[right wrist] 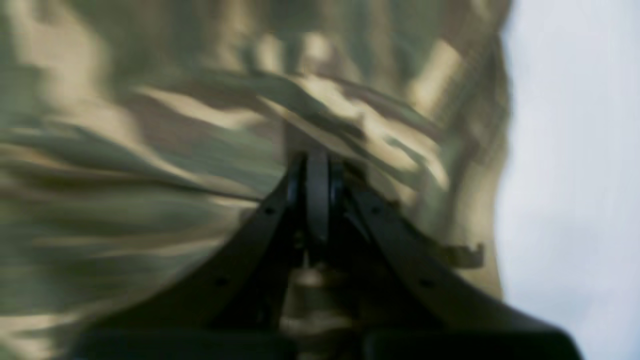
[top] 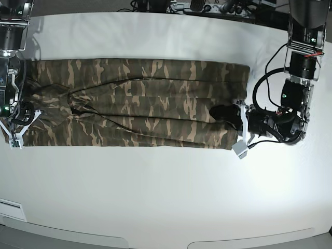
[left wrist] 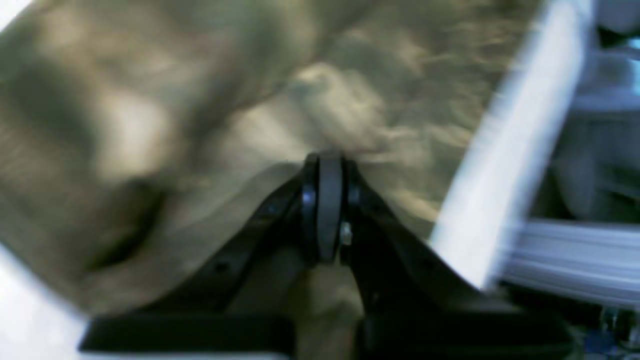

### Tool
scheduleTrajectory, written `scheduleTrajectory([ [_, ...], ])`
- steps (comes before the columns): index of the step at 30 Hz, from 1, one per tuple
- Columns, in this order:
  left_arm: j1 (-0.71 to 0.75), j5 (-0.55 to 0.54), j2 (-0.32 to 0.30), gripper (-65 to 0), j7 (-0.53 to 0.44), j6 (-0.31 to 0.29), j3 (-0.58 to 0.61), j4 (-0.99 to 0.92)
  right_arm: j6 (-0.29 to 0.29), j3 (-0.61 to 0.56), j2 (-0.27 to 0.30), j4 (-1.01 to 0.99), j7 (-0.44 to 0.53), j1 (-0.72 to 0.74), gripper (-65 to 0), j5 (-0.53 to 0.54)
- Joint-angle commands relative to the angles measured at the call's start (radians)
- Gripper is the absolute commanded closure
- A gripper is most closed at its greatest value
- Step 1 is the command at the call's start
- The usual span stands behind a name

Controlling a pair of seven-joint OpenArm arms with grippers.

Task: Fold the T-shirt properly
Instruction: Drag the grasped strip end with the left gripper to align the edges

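Note:
The camouflage T-shirt (top: 150, 104) lies stretched into a long band across the white table (top: 166, 197). My left gripper (top: 222, 112) is at the shirt's right end. The left wrist view shows its jaws pressed together on nothing above the cloth (left wrist: 325, 162), with blurred T-shirt fabric (left wrist: 175, 100) filling most of that view. My right gripper (top: 27, 126) reaches in from the left end. Its jaws are also shut and empty above the T-shirt (right wrist: 150, 200), meeting at the right gripper tips (right wrist: 318, 157). The collar is not visible.
Cables and equipment (top: 207, 7) line the table's back edge. The arm bases stand at the far left (top: 10, 36) and far right (top: 303, 41). Bare white tabletop (right wrist: 575, 175) shows beside the cloth.

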Motion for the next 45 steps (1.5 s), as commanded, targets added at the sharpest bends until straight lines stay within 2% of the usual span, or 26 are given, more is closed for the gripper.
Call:
scheduleTrajectory([
  [1, -0.033, -0.106, -0.028, 0.0, -0.012, -0.006, -0.008, 0.037, 0.021, 0.015, 0.026, 0.023, 0.002, 0.026, 0.0, 0.027],
  [5, -0.006, -0.106, -0.100, 0.0, -0.012, -0.003, -0.009, 0.100, 0.174, 0.072, 0.026, 0.053, -0.035, 0.024, 0.0, 0.153],
  [7, 0.017, -0.106, -0.147, 0.0, -0.012, 0.024, -0.016, 0.115, 0.248, 0.137, 0.026, 0.054, -0.064, 0.024, 0.0, 0.221],
  [9, 0.041, -0.106, -0.172, 0.0, -0.012, 0.028, -0.050, 0.114, 0.289, 0.216, 0.034, 0.054, -0.106, 0.024, 0.0, 0.302],
  [15, 0.154, -0.102, -0.174, 0.0, -0.012, 0.073, -0.309, 0.114, 0.293, 0.459, 0.113, 0.054, -0.230, 0.024, 0.0, 0.543],
  [18, 0.220, 0.053, -0.136, 0.0, -0.070, 0.122, -0.452, 0.114, 0.293, 0.554, 0.153, 0.054, -0.269, 0.018, 0.0, 0.629],
  [21, 0.278, 0.276, -0.074, 0.0, -0.172, 0.225, -0.570, 0.114, 0.317, 0.596, 0.182, 0.054, -0.278, -0.012, 0.0, 0.674],
  [23, 0.303, 0.367, -0.040, 0.0, -0.204, 0.296, -0.601, 0.114, 0.332, 0.597, 0.192, 0.054, -0.285, -0.035, 0.0, 0.691],
  [24, 0.308, 0.388, -0.026, 0.0, -0.204, 0.311, -0.601, 0.114, 0.336, 0.597, 0.191, 0.054, -0.292, -0.043, 0.0, 0.694],
  [25, 0.314, 0.389, -0.013, -5.3, -0.202, 0.312, -0.599, 0.114, 0.335, 0.596, 0.191, 0.054, -0.292, -0.050, 0.0, 0.697],
  [28, 0.319, 0.395, 0.021, -30.2, -0.196, 0.308, -0.570, 0.114, 0.336, 0.595, 0.190, 0.054, -0.293, -0.066, 0.0, 0.696],
  [29, 0.319, 0.398, 0.029, -36.2, -0.196, 0.309, -0.554, 0.114, 0.336, 0.595, 0.190, 0.054, -0.293, -0.069, 0.0, 0.692],
  [30, 0.319, 0.406, 0.037, -39.0, -0.197, 0.312, -0.537, 0.114, 0.337, 0.595, 0.190, 0.054, -0.294, -0.071, 0.0, 0.689],
  [35, 0.327, 0.445, 0.082, -39.2, -0.205, 0.346, -0.450, 0.114, 0.338, 0.595, 0.190, 0.054, -0.295, -0.077, 0.0, 0.689],
  [40, 0.329, 0.454, 0.130, -39.2, -0.205, 0.345, -0.373, 0.114, 0.338, 0.595, 0.190, 0.054, -0.295, -0.076, 0.0, 0.693],
  [45, 0.323, 0.454, 0.169, -39.2, -0.243, 0.340, -0.360, 0.114, 0.338, 0.595, 0.190, 0.054, -0.297, -0.077, 0.0, 0.693],
])
